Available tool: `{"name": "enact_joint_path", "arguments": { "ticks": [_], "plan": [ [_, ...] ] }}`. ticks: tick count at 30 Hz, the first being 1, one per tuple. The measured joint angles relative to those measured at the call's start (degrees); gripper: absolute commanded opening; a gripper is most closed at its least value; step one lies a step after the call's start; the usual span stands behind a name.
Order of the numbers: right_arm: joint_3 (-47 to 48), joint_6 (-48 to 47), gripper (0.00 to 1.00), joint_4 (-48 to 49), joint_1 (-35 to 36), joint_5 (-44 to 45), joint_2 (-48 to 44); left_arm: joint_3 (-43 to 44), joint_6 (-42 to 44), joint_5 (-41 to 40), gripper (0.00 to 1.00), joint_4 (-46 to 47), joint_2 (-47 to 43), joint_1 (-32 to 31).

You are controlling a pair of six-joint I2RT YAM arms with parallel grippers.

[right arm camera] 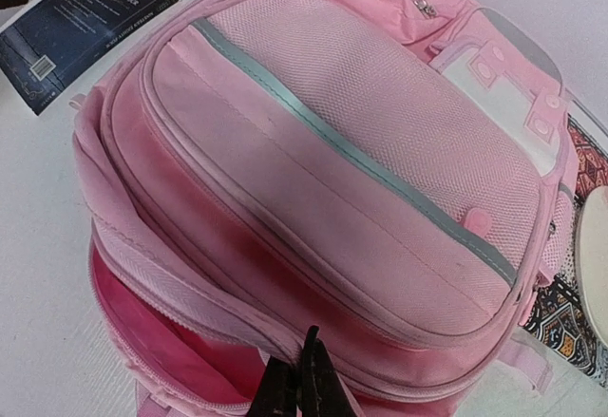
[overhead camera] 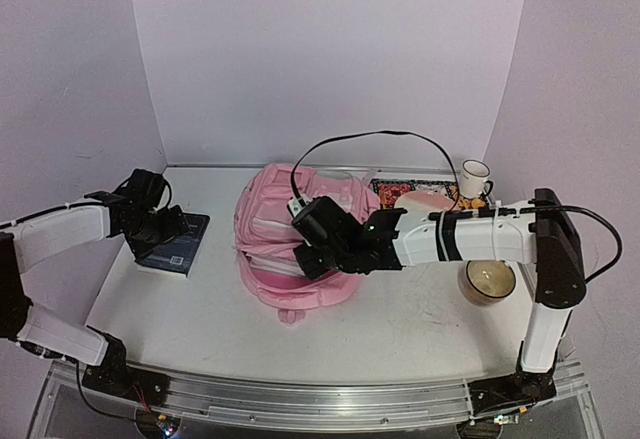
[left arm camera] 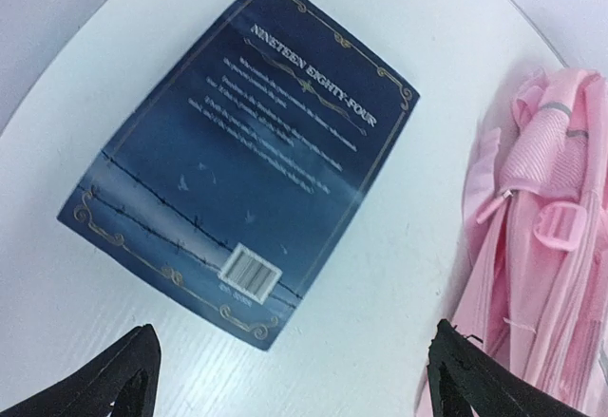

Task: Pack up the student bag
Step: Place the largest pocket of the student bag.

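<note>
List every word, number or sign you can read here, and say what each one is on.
"NINETEEN EIGHTY-FOUR": title on the back cover of the dark blue book.
Too blurred to read: the blurb lines under the title.
Too small to read: the barcode and its digits.
No readable label shows on the student bag.

overhead wide; both wrists close, downward, sharing book, bag

Lab booth: bare lilac walls, robot arms bolted to alu rail.
</note>
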Motion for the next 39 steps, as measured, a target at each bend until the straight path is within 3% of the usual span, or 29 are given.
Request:
{"name": "enact_joint_path", "arguments": {
  "ticks": [3,12,16,21,28,39],
  "plan": [
    [-1.0,0.6,0.14,0.8,0.0,-0.9,-0.9,5.0,3.7,0.4,0.99,-0.8,6.3,4.0],
    [-7.0,1.4,0.65,4.2,-0.3,-5.6,-5.2,20.6,11.8,-2.2,0.99,-3.3,26.5,11.5],
    [-9.2,1.1,0.77,5.8,-0.3,-7.3,-7.2,26.7,15.5,-3.4,0.97,-4.3,33.0,12.9],
    [-10.8,1.1,0.8,7.4,-0.3,-9.2,-8.6,33.0,19.1,-2.0,0.94,-4.7,40.0,14.5],
    [-11.6,1.1,0.8,8.1,0.3,-10.1,-8.9,32.6,20.1,2.6,0.82,-5.1,42.3,15.0],
    [-11.9,1.1,0.8,9.4,4.4,-10.7,-8.9,15.2,14.8,6.0,0.69,2.4,31.8,11.4]
  ]
}}
